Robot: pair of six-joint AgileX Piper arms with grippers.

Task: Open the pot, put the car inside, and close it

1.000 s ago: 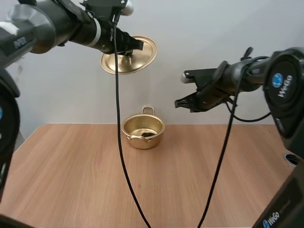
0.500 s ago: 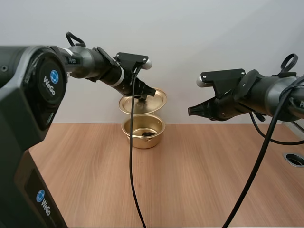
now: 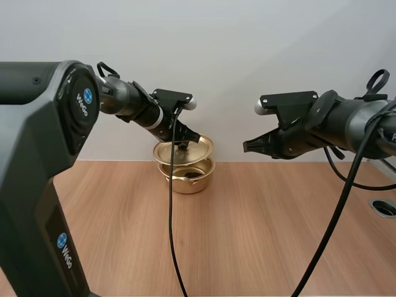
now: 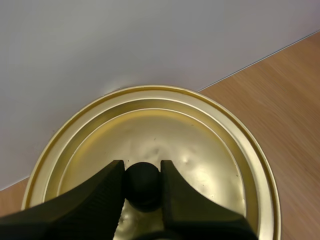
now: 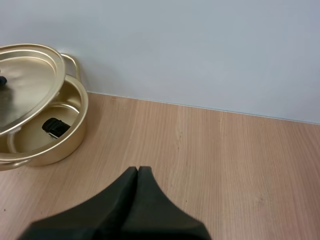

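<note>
A small gold pot (image 3: 186, 175) stands at the far middle of the table. A dark toy car (image 5: 55, 127) lies on its floor. My left gripper (image 3: 184, 140) is shut on the black knob (image 4: 142, 185) of the gold lid (image 3: 184, 150) and holds it tilted just above the pot's rim, covering part of the opening. In the left wrist view the lid (image 4: 150, 150) spreads out under the fingers. My right gripper (image 3: 246, 146) hangs in the air to the right of the pot, its fingers shut together on nothing. From there the pot (image 5: 47, 135) and lid (image 5: 27, 85) show beside the wall.
The wooden table (image 3: 247, 235) stretches open in front of and to both sides of the pot. A pale wall rises just behind the pot. A round hole (image 3: 383, 207) sits near the table's right edge.
My left gripper has brought the lid down from high at the left to just over the pot. The right gripper has stayed about where it was for the last half second.
</note>
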